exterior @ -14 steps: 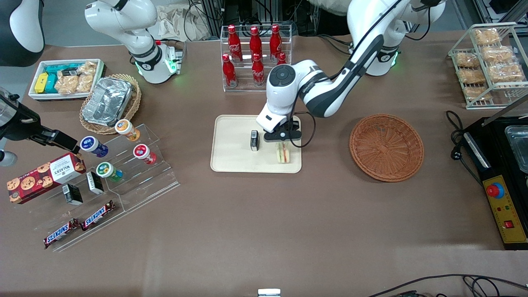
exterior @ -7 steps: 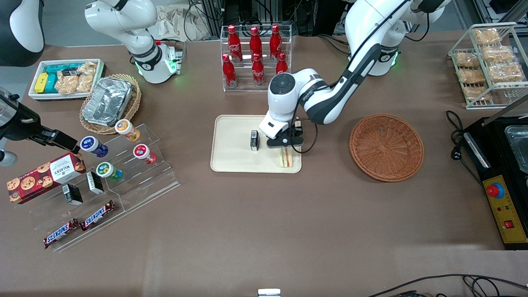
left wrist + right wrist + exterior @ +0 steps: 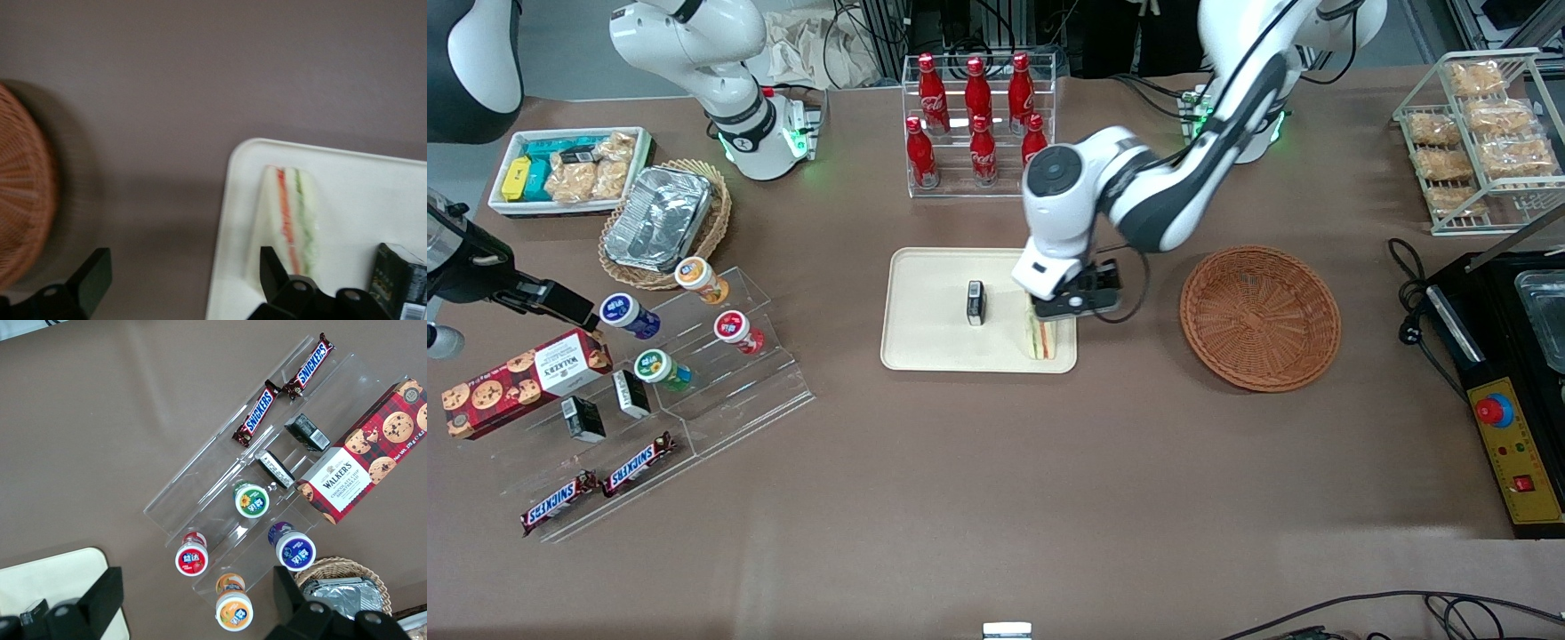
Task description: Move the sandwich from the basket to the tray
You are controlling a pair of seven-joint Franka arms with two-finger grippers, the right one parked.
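The sandwich [image 3: 1040, 340] lies on the cream tray [image 3: 925, 351], at the tray's corner nearest the wicker basket [image 3: 1260, 317]. My left gripper [image 3: 1069, 302] hovers over that tray edge, a little above the sandwich and on its basket side. In the wrist view the gripper [image 3: 181, 273] is open and holds nothing, straddling the tray's rim [image 3: 230, 200]. The sandwich [image 3: 290, 220] lies just outside one fingertip [image 3: 270, 267]. The basket [image 3: 23, 193] shows nothing inside it.
A small black box [image 3: 975, 302] stands on the tray beside the sandwich. A rack of red bottles [image 3: 978, 124] is farther from the front camera than the tray. A clear stepped display with cups and bars [image 3: 649, 373] lies toward the parked arm's end.
The gripper has let go of the sandwich, which stays on the tray. It has lifted and shifted toward the basket.
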